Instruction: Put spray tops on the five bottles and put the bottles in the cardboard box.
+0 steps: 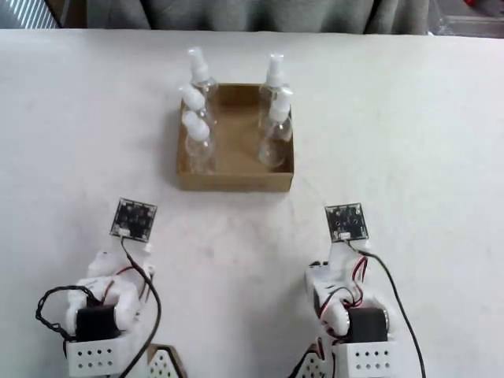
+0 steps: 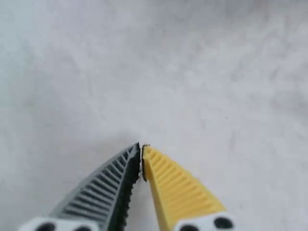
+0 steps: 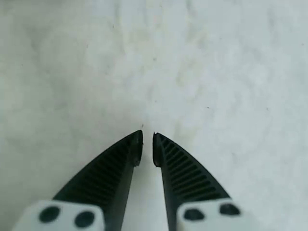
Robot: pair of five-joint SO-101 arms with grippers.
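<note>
On the table [image 1: 409, 118], centre and toward the far side: cardboard box [image 1: 235, 183], open top. Five bottles [image 1: 198, 142] stand upright inside, each with a white spray top; three along the left wall, two along the right. Both arms are folded back at the near edge, well apart from the box. Left end effector [image 2: 142, 154]: tips pressed together over bare table, gripping nothing. Right end effector [image 3: 147, 144]: tips all but meeting, a thin slit between, gripping nothing.

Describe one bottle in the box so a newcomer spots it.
Find the cardboard box on the table, beyond the arms. One side holds three spray bottles, the other two. It is the bottle of that pair standing nearer the arms.
</note>
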